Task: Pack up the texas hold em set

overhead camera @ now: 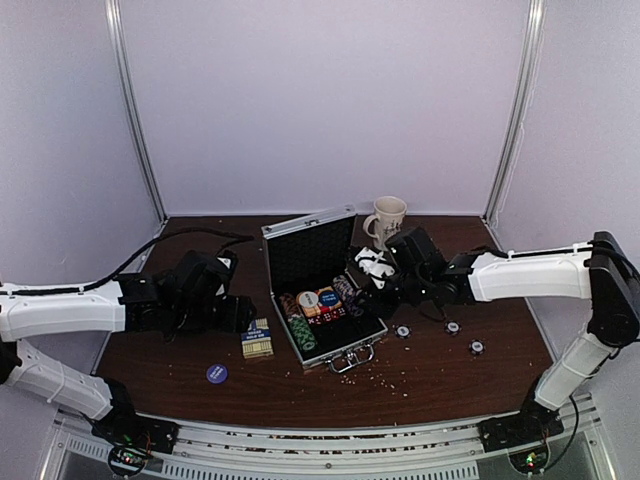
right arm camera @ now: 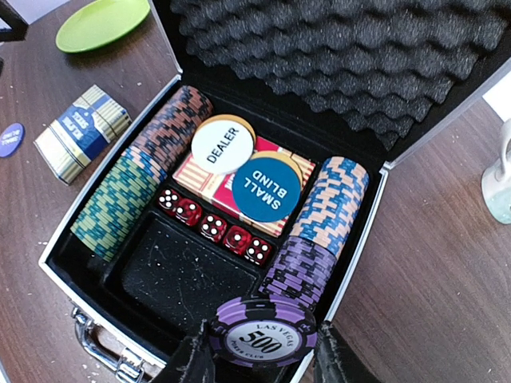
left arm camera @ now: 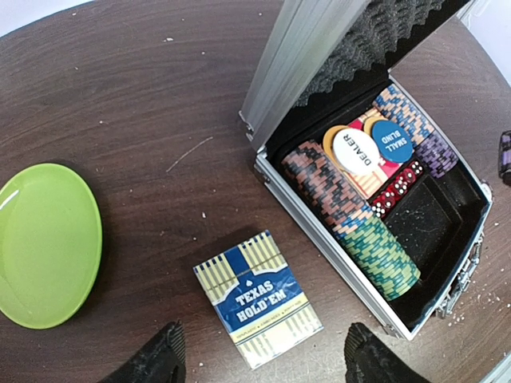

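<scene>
From the top, 1 silver case point(overhead camera: 345, 347) sits open in the middle of the table point(overhead camera: 450, 385), with its lid up. 1 card box point(overhead camera: 258, 340) lies just beside its left side. 1 round blue button point(overhead camera: 217, 373) lies near the front. 3 loose chips point(overhead camera: 403, 331) lie to the right of the case. 1 mug point(overhead camera: 388, 220) stands behind it. The left gripper point(overhead camera: 235, 315) is near the card box. The right gripper point(overhead camera: 375, 272) is over the right side of the case.

In the left wrist view, the left gripper point(left arm camera: 262, 355) is spread wide over the card box point(left arm camera: 259, 299) and holds nothing. 1 green plate point(left arm camera: 48, 243) lies to the left. The case point(left arm camera: 311, 48) is on the right.

In the right wrist view, the right gripper point(right arm camera: 263, 351) pinches 1 purple chip point(right arm camera: 262, 331) marked 500 over the front edge of the case point(right arm camera: 343, 64). Inside are 2 rows of chips point(right arm camera: 152, 167), 5 red dice point(right arm camera: 214, 227), 1 DEALER button point(right arm camera: 223, 144) and 1 SMALL BLIND button point(right arm camera: 267, 187).
</scene>
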`<state>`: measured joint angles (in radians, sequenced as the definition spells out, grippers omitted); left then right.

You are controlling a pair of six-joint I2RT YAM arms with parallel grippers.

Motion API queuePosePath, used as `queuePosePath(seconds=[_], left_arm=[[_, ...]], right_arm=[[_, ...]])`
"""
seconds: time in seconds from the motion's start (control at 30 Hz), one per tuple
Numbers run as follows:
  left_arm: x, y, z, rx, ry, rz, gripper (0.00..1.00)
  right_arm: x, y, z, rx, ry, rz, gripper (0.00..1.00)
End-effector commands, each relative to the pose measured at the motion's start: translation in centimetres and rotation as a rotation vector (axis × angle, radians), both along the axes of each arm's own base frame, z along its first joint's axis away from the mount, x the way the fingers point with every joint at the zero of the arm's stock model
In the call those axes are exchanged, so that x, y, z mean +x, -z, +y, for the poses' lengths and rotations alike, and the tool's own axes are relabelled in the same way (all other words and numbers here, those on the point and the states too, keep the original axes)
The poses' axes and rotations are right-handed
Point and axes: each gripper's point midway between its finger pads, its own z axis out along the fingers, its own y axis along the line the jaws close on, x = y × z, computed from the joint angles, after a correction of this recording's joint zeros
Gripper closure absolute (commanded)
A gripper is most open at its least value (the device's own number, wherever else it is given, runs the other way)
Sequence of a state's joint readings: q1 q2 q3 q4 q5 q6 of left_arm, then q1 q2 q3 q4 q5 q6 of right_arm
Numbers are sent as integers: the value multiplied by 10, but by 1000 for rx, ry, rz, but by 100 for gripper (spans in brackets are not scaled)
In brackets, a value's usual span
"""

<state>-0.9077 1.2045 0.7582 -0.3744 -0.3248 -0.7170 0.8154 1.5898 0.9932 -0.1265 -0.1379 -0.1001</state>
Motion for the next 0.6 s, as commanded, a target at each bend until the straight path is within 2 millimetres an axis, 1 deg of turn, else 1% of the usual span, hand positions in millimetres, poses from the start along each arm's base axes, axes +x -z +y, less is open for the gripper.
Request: queuePosePath(seconds=[0.0, 0.37, 0.57], left_arm=[[0, -11, 0, -31, -11, -22, 30], [0, -11, 4, -15, -9, -32, 30], [0, -8, 6, -7, -15, -31, 30]], right_arm=[[1, 9, 1, -7, 45, -24, 72], [2, 39, 1, -42, 86, 48, 72], [5, 50, 1, -62, 101, 58, 71]])
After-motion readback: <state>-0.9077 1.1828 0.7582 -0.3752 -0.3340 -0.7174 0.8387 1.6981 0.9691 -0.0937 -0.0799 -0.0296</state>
